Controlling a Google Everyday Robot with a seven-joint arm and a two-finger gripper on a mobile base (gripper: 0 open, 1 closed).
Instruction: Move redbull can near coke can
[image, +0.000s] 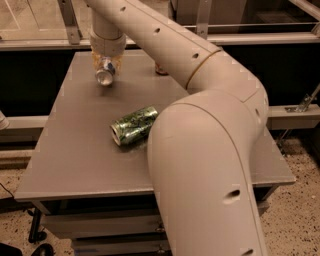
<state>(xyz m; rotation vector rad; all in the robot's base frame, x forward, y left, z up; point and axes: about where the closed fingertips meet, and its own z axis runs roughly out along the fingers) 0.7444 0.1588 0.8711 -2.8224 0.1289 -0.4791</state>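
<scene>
My gripper (106, 64) is at the far left of the grey table (75, 150), pointing down, shut on the redbull can (105, 75). The can is slim and silver and lies tilted, with its silver end facing the camera, just above the table top. Only a small reddish sliver of the coke can (161, 70) shows behind my arm, at the table's far middle, to the right of the gripper. Most of it is hidden by the arm.
A green patterned can (133, 125) lies on its side in the middle of the table, beside my arm's large elbow (210, 165). A metal railing (70, 30) and a dark gap run behind the table. Speckled floor lies to the right.
</scene>
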